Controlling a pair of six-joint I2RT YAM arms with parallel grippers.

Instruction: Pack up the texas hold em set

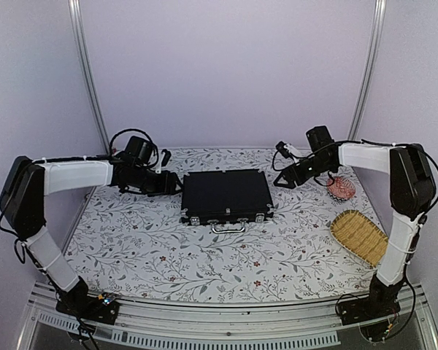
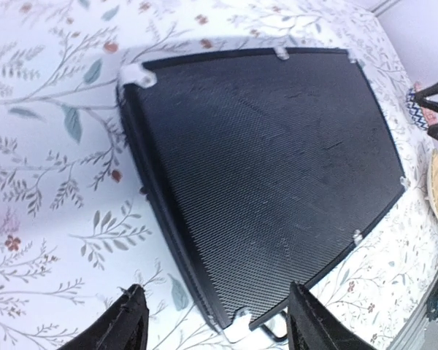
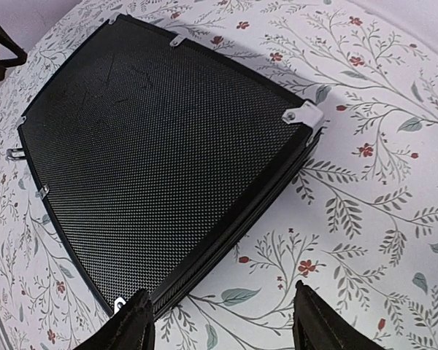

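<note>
The black briefcase-style case [image 1: 226,195] lies shut and flat at the table's middle, its silver latches and handle [image 1: 228,227] toward the near edge. It fills the left wrist view [image 2: 263,175] and the right wrist view [image 3: 153,160]. My left gripper [image 1: 177,182] hangs open and empty just left of the case's left edge [image 2: 215,321]. My right gripper [image 1: 283,177] hangs open and empty just right of the case's right edge [image 3: 223,324]. No chips, dice, disc or cards show.
A red patterned round dish [image 1: 341,188] sits right of my right gripper. A woven yellow basket [image 1: 360,236] lies at the right front. The floral tablecloth [image 1: 168,255] covers the table; walls close in at back and sides.
</note>
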